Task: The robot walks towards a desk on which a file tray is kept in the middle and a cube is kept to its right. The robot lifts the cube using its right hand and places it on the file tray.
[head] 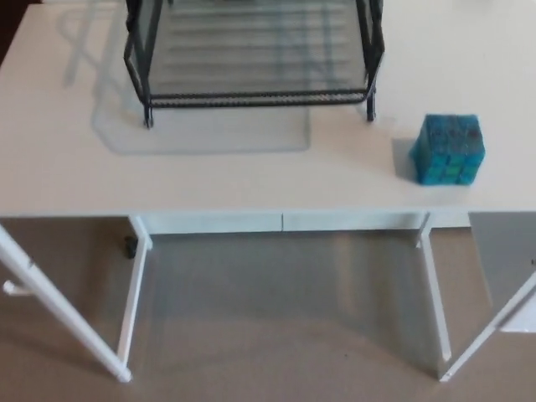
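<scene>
A blue-green cube (449, 149) with a gridded, puzzle-like surface sits on the white desk (251, 176), near its front edge at the right. The black wire-mesh file tray (251, 63) stands in the middle of the desk toward the back; its top is cut off by the picture's upper edge. The cube is to the right of the tray and a little nearer to me, apart from it. Neither of my hands nor any part of my arms shows in the head view.
The desk's front edge (276, 213) runs across the middle of the picture, with white legs (134, 293) below it on a beige carpet. White frame bars slant in at the lower left (59, 310) and lower right (494, 327).
</scene>
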### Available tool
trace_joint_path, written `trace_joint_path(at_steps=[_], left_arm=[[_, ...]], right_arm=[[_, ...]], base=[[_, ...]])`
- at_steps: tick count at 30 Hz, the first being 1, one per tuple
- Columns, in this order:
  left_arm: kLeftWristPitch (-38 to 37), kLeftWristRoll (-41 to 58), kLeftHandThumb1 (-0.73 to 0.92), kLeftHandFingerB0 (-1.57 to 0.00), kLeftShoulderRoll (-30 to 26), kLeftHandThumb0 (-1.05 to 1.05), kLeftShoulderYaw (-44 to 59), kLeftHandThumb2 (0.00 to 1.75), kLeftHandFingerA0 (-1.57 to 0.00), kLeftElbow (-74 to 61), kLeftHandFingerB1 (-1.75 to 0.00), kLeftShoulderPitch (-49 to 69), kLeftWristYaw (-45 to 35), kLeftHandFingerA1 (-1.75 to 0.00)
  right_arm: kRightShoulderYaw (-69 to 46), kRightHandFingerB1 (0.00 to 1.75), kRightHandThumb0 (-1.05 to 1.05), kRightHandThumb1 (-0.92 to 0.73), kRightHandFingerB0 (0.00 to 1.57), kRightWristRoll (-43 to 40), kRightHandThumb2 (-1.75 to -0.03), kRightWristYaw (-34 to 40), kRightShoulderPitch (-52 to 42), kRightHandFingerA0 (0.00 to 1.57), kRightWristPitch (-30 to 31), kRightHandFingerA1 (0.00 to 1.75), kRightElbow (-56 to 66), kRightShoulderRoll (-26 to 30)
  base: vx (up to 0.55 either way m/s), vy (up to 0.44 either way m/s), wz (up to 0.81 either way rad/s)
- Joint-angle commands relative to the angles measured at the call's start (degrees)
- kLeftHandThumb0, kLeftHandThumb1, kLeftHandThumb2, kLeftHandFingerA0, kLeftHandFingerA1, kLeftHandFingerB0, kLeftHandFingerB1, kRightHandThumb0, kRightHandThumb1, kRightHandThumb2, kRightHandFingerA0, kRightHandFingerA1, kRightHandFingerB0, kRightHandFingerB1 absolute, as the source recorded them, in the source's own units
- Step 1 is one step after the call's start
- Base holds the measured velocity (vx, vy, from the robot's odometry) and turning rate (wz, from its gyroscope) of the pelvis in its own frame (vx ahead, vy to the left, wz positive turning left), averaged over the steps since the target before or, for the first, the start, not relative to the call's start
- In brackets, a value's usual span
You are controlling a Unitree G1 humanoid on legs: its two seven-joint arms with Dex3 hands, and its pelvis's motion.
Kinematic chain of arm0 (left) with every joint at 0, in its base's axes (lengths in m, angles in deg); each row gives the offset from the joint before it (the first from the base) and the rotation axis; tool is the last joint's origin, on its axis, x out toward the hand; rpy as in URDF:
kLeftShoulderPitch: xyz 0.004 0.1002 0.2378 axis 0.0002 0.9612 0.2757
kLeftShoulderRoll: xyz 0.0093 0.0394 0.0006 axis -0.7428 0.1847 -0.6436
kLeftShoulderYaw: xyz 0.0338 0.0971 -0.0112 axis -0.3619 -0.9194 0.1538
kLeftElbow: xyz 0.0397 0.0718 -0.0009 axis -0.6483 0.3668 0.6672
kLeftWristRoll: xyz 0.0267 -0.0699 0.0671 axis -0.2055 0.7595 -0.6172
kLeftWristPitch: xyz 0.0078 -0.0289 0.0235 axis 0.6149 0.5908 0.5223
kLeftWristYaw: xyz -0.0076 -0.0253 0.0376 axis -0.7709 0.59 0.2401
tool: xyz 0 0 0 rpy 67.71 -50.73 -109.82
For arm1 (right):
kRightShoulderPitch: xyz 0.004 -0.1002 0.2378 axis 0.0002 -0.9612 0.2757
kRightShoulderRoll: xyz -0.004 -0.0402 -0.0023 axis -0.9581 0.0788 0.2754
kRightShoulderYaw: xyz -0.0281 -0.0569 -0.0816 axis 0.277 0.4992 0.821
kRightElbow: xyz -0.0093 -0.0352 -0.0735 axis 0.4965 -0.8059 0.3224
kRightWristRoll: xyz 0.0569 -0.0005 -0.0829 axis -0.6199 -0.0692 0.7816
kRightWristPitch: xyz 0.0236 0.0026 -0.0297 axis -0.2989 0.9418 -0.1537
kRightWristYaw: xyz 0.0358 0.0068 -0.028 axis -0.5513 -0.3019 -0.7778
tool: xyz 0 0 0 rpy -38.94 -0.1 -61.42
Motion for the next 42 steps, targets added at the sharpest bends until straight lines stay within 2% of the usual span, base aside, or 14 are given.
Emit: trace_joint_path(at_steps=[1, 19, 20, 21, 22, 23, 24, 27, 28, 29, 30, 31, 32, 42], left_arm=[[-1.57, -0.20, 0.65, -0.16, -1.43, -0.98, 0.27, 1.13, -0.26, 0.53, -0.69, -0.22, 1.03, -0.83], [-2.64, -0.56, 0.66, -0.20, -2.21, -1.00, -0.58, 1.14, -0.24, 0.79, -0.69, 1.31, 0.87, -0.79], [-2.60, 0.18, 0.65, -0.19, -2.18, -0.97, 0.00, 1.13, -0.21, 0.31, -0.69, 1.65, 0.60, -0.78], [-2.17, 0.53, 0.66, -0.10, -2.37, -0.99, 0.26, 1.14, -0.33, -0.97, -0.66, 2.43, 0.26, -0.87], [-1.95, 0.19, 0.85, -0.18, -2.42, -1.00, 0.18, 0.66, -0.22, -0.80, -0.75, 2.04, 1.42, -1.02], [-1.44, 2.37, 0.63, -0.15, -2.07, -0.98, 2.28, 1.11, -0.30, -0.89, -0.66, 1.89, 0.64, -0.86], [-1.42, 2.18, 0.83, -0.20, -2.08, -1.01, 2.39, 0.66, -0.27, -1.14, -0.75, 1.87, 0.79, -1.07], [-1.61, 1.11, 0.86, -0.19, -2.21, -1.01, 2.18, 0.66, -0.21, -1.33, -0.75, 1.32, 0.79, -1.01], [-1.63, 1.01, 0.64, -0.15, -2.33, -0.97, 2.21, 1.14, -0.28, -1.53, -0.66, 1.15, 0.47, -0.83], [-1.65, 1.26, 0.84, -0.19, -2.26, -1.04, 2.47, 0.65, -0.21, -1.67, -0.77, 1.13, 0.43, -1.00], [-1.33, 1.60, 0.64, -0.09, -2.25, -0.98, 2.69, 1.14, -0.34, -2.79, -0.64, 1.46, -0.15, -0.87], [-1.25, 1.60, 0.64, -0.09, -2.24, -0.98, 2.76, 1.14, -0.34, -2.97, -0.64, 1.52, -0.22, -0.87], [-1.19, 1.99, 0.85, -0.17, -2.06, -1.02, 3.21, 0.66, -0.38, -3.16, -0.77, 1.57, -0.25, -1.09], [-1.34, 1.18, 0.86, -0.16, -1.95, -1.03, 3.18, 0.66, -0.18, -2.92, -0.82, 1.93, 0.66, -1.06]], right_arm=[[0.07, 0.45, -0.62, -0.46, 0.15, -0.27, -0.80, 0.78, 0.18, 0.49, -0.15, 0.58, -1.03, -0.17], [1.02, 0.36, -0.60, -0.59, 0.20, 0.37, -0.58, 0.89, -0.22, 0.58, -0.04, 0.47, -0.88, -0.29], [1.14, 0.46, -0.65, -0.48, 0.14, 0.34, -0.82, 0.65, -0.44, 0.52, 0.06, 0.58, -0.59, -0.20], [0.79, 0.38, -0.63, -0.59, 0.19, -0.04, -0.58, 0.74, -1.15, 0.57, -0.37, 0.48, -0.23, -0.39], [0.13, 0.47, -0.67, -0.46, 0.14, -0.54, -0.82, 1.32, -1.54, 0.52, -1.54, 0.60, -0.18, -0.55], [0.09, 0.37, -0.65, -0.60, 0.18, -0.53, -0.58, 1.20, -1.65, 0.56, -1.51, 0.49, -0.22, -0.42], [0.04, 0.37, -0.65, -0.60, 0.16, -0.55, -0.58, 0.81, -1.59, 0.54, -1.79, 0.49, -0.56, -0.28], [-0.38, 0.37, -0.61, -0.60, 0.17, -0.77, -0.58, 1.18, -1.88, 0.55, -1.96, 0.49, -0.38, -0.47], [0.06, 0.37, -0.64, -0.60, 0.16, -0.33, -0.58, 0.90, -1.80, 0.56, -1.64, 0.48, -0.05, -0.26], [0.02, 0.36, -0.62, -0.60, 0.16, -0.32, -0.58, 0.86, -1.61, 0.56, -2.07, 0.49, -0.56, -0.30], [-0.02, 0.36, -0.64, -0.59, 0.16, -0.31, -0.58, 1.16, -1.04, 0.53, -2.22, 0.47, -1.47, -0.54], [-0.03, 0.36, -0.64, -0.59, 0.16, -0.29, -0.58, 1.19, -0.95, 0.53, -2.28, 0.47, -1.62, -0.57], [0.37, 0.36, -0.65, -0.60, 0.16, 0.22, -0.58, 1.61, -0.73, 0.56, -2.25, 0.48, -1.75, -0.46], [-2.13, 0.45, -0.64, -0.48, 0.06, -2.28, -0.80, 1.14, -0.66, 0.41, -0.61, 0.60, -0.33, -0.15]], base=[[0.34, 0.127, 0.47], [0.12, -0.052, -0.02], [0.06, -0.120, -0.02], [0.09, -0.051, -0.02], [0.08, -0.027, -0.05], [0.00, 0.000, 0.00], [0.07, 0.028, -0.09], [0.03, 0.058, -0.03], [0.08, 0.149, -0.09], [0.08, 0.159, -0.05], [0.01, 0.185, 0.07], [0.17, 0.187, 0.49], [0.16, 0.192, -0.35], [0.03, 0.039, 0.03]])
